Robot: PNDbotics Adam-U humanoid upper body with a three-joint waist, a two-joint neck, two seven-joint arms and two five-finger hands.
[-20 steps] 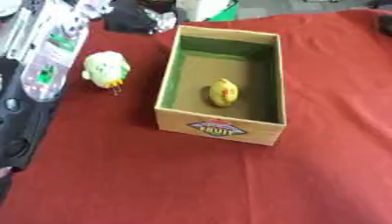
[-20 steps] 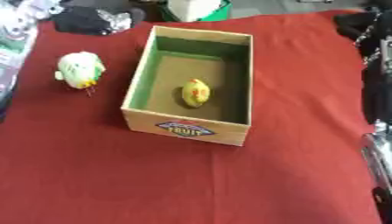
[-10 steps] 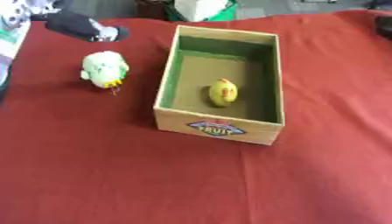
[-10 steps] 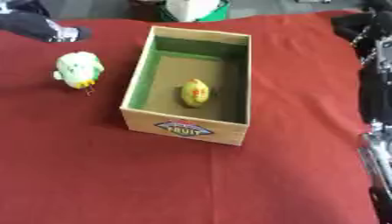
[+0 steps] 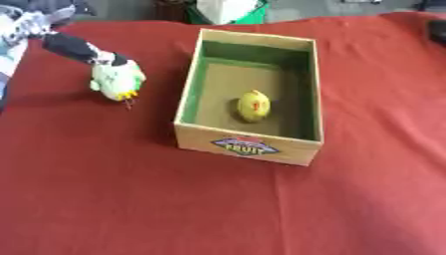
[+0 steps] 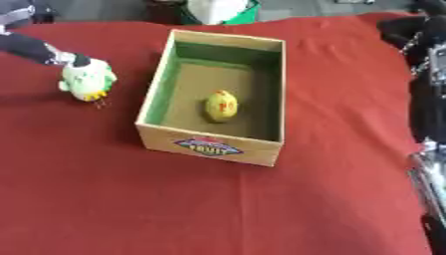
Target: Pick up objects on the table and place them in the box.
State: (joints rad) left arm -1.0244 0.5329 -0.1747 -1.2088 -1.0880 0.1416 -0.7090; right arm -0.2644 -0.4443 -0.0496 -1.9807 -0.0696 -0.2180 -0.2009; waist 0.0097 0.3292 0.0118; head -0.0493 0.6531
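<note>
A cardboard box (image 5: 247,146) with a green lining and a fruit label stands in the middle of the red cloth. A yellow toy (image 5: 254,105) lies on its floor. Left of the box sits a pale green and white round object (image 5: 118,79) with small yellow bits underneath. My left hand (image 5: 71,47) comes in from the upper left, and a dark straight finger touches the object's upper left side. Nothing is lifted. My right arm (image 6: 428,79) shows as black and silver parts along the right edge, away from the box; its hand is not distinct.
A green container with something white in it (image 5: 228,10) stands beyond the table's far edge. Red cloth (image 5: 174,199) covers the whole table, with wide open cloth in front of the box.
My left arm moved across and down toward the pale green object. Its finger has since come down onto the pale green object. Box, yellow toy and object have not moved.
</note>
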